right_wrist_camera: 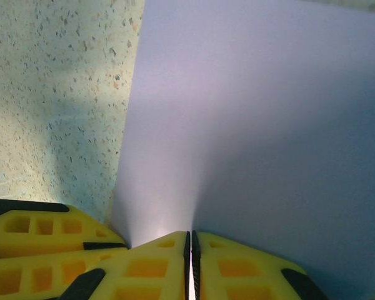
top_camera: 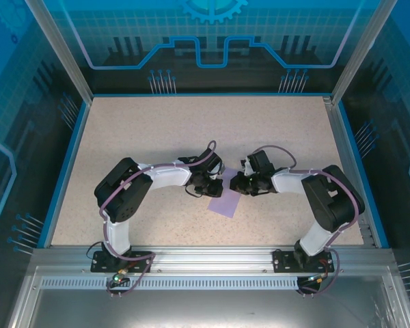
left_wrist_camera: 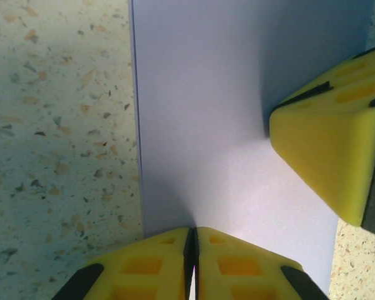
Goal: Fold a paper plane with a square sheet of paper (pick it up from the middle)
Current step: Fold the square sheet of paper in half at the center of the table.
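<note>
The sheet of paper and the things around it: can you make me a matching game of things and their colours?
Things:
1. sheet of paper
2. left pincer's fingers
3. table top
4. table border

Colours:
a. yellow
b. blue
c. lavender
d. speckled beige

Pairs: 1-c, 2-a, 3-d, 4-b.

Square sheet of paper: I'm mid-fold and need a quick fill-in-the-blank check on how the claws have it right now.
1. The left claw is ____ on the square sheet of paper.
2. Counting the right claw as well, ____ claws are at the sheet.
3. In the left wrist view, the yellow finger at the right belongs to the ____ claw.
Missing words: part open; two; right.
</note>
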{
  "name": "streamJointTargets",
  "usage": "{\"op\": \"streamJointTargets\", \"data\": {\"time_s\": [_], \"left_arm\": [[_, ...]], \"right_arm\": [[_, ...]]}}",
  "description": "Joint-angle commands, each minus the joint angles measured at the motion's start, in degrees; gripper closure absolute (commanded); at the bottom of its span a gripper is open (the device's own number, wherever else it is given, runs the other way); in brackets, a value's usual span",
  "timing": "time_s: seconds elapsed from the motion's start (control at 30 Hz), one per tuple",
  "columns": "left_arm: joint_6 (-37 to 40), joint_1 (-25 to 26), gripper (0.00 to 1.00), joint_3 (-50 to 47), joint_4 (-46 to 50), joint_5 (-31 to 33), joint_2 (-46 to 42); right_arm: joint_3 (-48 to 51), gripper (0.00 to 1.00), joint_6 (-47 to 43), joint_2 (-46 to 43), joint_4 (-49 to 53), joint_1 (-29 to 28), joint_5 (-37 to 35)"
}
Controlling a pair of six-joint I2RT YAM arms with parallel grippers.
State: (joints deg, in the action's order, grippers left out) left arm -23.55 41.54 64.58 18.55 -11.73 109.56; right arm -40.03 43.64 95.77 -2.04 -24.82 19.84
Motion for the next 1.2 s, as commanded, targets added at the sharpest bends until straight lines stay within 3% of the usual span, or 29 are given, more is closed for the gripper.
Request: {"op": "streamJointTargets", "data": {"time_s": [0.0,0.47,0.9,1.17], "left_arm": [[1.63,0.56,0.87,-3.73,9.72,5.06,3.29],[1.41,0.6,0.87,-4.98,9.23,4.96,3.04],[0.67,0.57,0.86,-4.5,9.01,3.23,2.06],[0.35,0.59,0.84,-2.5,9.64,1.53,0.24]], "right_arm": [[-0.05,0.87,-2.42,0.22,0.9,3.4,-3.12],[1.54,0.88,-5.29,-2.18,1.43,13.48,-1.85],[2.85,0.87,-3.55,-10.31,1.59,10.36,0.87],[1.58,0.87,-4.92,-6.8,1.02,9.17,-0.67]]}}
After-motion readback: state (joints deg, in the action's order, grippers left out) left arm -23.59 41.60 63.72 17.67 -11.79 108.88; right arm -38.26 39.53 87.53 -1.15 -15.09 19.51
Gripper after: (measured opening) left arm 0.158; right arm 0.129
